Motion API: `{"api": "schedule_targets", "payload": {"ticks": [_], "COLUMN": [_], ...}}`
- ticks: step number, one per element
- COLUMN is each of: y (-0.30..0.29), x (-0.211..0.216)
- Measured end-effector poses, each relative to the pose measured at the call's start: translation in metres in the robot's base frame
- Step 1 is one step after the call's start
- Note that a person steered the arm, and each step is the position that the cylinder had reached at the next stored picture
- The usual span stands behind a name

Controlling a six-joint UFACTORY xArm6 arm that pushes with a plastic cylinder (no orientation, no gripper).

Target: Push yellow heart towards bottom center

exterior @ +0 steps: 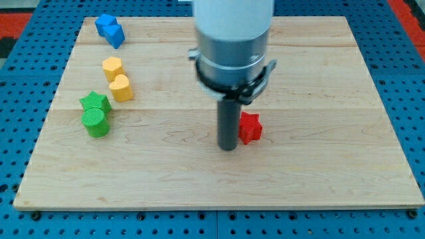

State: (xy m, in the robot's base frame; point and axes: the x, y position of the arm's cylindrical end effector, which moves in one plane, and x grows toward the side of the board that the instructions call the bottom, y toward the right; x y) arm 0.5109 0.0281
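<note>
The yellow heart (121, 87) lies on the wooden board (319, 179) at the view's left, just below a yellow pentagon-like block (113, 67). My tip (228, 147) rests on the board near the middle, far to the right of the heart and a little lower. It stands right beside the left edge of a red star (250, 127); whether it touches the star I cannot tell. The arm's wide grey body hides the board behind it at the top centre.
A green star (95, 103) and a green cylinder (95, 123) sit just left of and below the heart. Two blue blocks (110, 30) lie together at the top left corner. A blue pegboard (20, 99) surrounds the board.
</note>
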Motion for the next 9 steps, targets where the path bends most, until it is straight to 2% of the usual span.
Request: {"api": "schedule_targets", "payload": {"ticks": [1,2,3,4,5,6,7,8,9], "y": [0.048,0.023,-0.043,-0.051,-0.083,-0.093,-0.144,-0.198,-0.202], "x": [0.010,0.014,0.010,-0.032,-0.044,-0.108,-0.144,-0.174,-0.168]}}
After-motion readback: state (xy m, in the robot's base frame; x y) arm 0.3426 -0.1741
